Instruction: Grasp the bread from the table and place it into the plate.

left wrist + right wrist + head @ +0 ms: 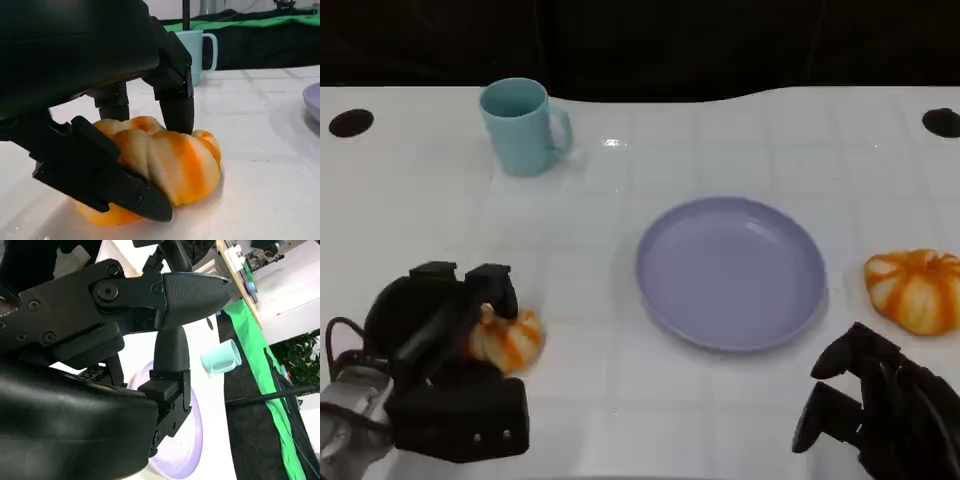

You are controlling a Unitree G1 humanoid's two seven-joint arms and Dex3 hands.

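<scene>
While the white surface (620, 400) carries everything, order runs from big to small. Lavender plate (731, 272): sits right of the surface's centre, nothing in it; its rim also shows at the edge of the left wrist view (312, 100) and, behind the fingers, in the right wrist view (187, 450).

Left hand (450, 340): low at the near left corner of the surface, wrapped around one bread (508, 338). Left wrist view shows this plainly: fingers (177, 107) press down on top of the bread (170, 165), the thumb lies along its near side, and the bread's underside rests on the surface. So the hand is clamped on that bread, which has not left the surface.

Right hand (880, 415): near right corner, fingers curled inward with nothing between them, hovering close to the surface edge. Right wrist view shows the same hand (165, 340) from behind, fingers folded together.

Second bread (917, 290): orange with pale stripes, lies at the right edge of the surface, just beyond the plate's rim, apart from the right hand.

Light blue mug (523, 125): upright toward the far left of the surface, handle to the right; also seen behind the left hand (202, 50) and in the right wrist view (221, 356).
</scene>
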